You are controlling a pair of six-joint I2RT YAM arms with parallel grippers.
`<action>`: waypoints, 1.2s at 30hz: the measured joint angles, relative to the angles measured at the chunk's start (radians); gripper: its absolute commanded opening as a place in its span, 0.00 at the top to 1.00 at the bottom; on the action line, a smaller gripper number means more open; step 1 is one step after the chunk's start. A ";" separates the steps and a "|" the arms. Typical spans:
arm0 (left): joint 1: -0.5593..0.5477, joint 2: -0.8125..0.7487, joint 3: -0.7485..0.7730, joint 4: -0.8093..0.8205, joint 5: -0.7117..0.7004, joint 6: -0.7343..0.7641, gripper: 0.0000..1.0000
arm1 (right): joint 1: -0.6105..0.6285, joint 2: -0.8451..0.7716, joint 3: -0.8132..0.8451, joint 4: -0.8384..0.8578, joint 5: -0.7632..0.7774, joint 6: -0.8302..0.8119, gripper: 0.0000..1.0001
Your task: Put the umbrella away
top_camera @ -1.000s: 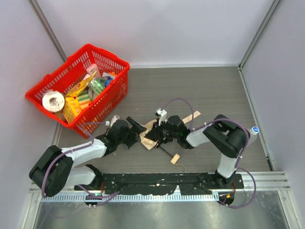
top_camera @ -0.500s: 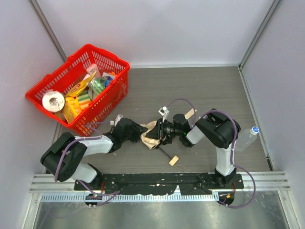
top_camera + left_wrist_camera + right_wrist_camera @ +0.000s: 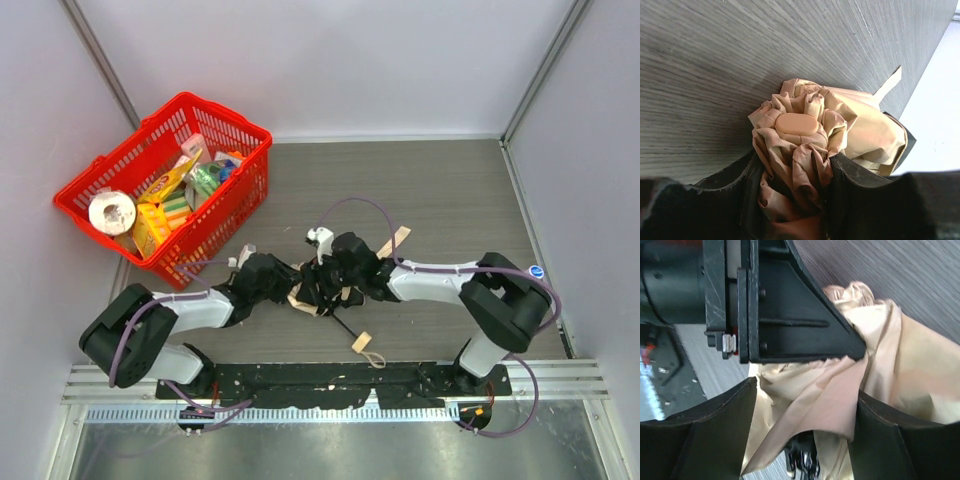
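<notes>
A red basket (image 3: 228, 117) is sitting at the far left of the tabletop (image 3: 450, 190). Just right of the basket and nearer the arms' bases, the left hand (image 3: 792, 172) is clenching the bunched end of the beige umbrella (image 3: 797, 125), with the fabric squeezed between both fingers. The umbrella is lying on the tabletop right of the basket, its tan handle (image 3: 361, 342) pointing toward the near edge. Farther right of the basket, the right hand (image 3: 805, 405) is standing released, fingers spread wide around loose folds of fabric.
</notes>
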 measured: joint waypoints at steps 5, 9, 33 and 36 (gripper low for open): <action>-0.003 -0.016 0.002 -0.035 0.003 0.005 1.00 | 0.100 -0.085 0.080 -0.282 0.216 -0.115 0.25; -0.003 -0.019 0.009 -0.055 0.005 0.007 1.00 | 0.158 -0.132 0.105 -0.391 0.356 -0.195 0.23; -0.001 -0.020 0.060 -0.166 0.007 0.005 1.00 | 0.271 0.071 0.121 -0.318 0.679 -0.214 0.70; 0.000 -0.020 0.067 -0.181 0.004 0.005 0.91 | 0.270 0.073 0.087 -0.248 0.671 -0.190 0.90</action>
